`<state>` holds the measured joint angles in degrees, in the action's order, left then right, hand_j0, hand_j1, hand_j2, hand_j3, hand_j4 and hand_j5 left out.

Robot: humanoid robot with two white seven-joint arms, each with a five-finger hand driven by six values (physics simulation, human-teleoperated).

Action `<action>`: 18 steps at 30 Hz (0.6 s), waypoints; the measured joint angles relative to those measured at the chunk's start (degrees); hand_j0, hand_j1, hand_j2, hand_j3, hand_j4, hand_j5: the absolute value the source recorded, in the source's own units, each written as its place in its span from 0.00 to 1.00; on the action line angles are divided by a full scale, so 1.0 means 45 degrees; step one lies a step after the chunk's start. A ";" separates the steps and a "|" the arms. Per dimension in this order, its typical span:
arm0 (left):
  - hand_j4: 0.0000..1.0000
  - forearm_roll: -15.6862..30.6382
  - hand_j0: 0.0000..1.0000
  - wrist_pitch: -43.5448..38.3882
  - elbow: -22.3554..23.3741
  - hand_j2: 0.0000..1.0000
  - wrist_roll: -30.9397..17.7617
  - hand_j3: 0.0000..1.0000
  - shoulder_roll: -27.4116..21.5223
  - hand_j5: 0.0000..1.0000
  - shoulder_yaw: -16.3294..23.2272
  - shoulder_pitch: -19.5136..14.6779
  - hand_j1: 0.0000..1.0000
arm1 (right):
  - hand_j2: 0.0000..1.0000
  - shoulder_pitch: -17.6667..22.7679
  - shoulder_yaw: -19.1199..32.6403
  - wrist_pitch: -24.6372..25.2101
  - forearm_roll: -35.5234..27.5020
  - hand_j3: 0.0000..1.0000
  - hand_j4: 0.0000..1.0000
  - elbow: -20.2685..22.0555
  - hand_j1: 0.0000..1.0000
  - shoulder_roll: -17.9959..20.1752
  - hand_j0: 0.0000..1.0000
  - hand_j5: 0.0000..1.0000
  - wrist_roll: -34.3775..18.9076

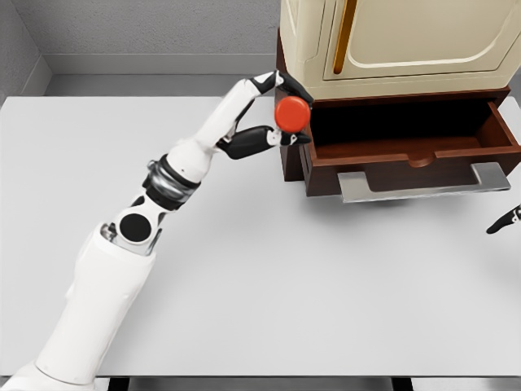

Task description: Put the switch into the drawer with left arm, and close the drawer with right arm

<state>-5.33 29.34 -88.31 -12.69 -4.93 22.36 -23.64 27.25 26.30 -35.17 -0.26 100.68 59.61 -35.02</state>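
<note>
A round red switch [292, 113] is held in my left hand [285, 110], whose fingers curl around it at the left edge of the open drawer. The brown wooden drawer [415, 159] is pulled out of the cabinet, with a grey metal handle [423, 185] along its front; its inside looks dark and holds nothing that I can see. My left arm stretches up from the lower left. Only the dark fingertips of my right hand [505, 221] show at the right edge, below and right of the drawer handle.
A cream cabinet [391, 41] with a brass door handle [345, 32] stands on the brown base above the drawer. The white table [269, 277] spreads in front. A grey wall runs behind.
</note>
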 measured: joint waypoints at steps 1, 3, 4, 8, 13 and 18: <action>0.38 -0.0134 0.38 -0.0008 -0.0003 0.38 0.0000 0.38 0.0075 0.38 0.0021 0.0000 0.38 | 0.66 0.0000 -0.0006 0.0000 0.0002 0.66 0.66 -0.0003 0.66 0.0001 0.66 0.66 0.0000; 0.38 -0.0404 0.38 -0.0057 -0.0001 0.38 -0.0001 0.38 0.0260 0.38 0.0048 -0.0039 0.38 | 0.67 0.0000 -0.0014 0.0000 0.0005 0.67 0.67 0.0001 0.67 0.0001 0.67 0.67 0.0000; 0.38 -0.0492 0.38 -0.0112 0.0005 0.38 0.0000 0.38 0.0339 0.38 0.0061 -0.0097 0.38 | 0.67 0.0000 -0.0016 0.0000 0.0006 0.67 0.67 0.0001 0.67 0.0002 0.67 0.67 0.0000; 0.38 -0.0975 0.38 -0.0326 0.0119 0.38 0.0001 0.38 0.0625 0.38 0.0250 -0.0352 0.38 | 0.67 0.0000 -0.0023 0.0000 0.0008 0.67 0.67 0.0000 0.67 0.0002 0.67 0.67 0.0000; 0.38 -0.1531 0.38 -0.0466 0.0535 0.38 0.0002 0.38 0.0944 0.38 0.0444 -0.0703 0.38 | 0.67 0.0000 -0.0022 0.0000 0.0008 0.67 0.67 0.0005 0.67 0.0002 0.67 0.67 0.0000; 0.38 -0.2330 0.38 -0.0490 0.0752 0.38 -0.0001 0.38 0.1066 0.38 0.0521 -0.0801 0.38 | 0.67 0.0000 -0.0023 0.0000 0.0008 0.67 0.67 0.0004 0.67 0.0002 0.67 0.67 0.0000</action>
<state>-15.81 27.14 -84.92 -12.69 -0.13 24.70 -27.25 27.25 26.19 -35.17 -0.22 100.70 59.61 -35.02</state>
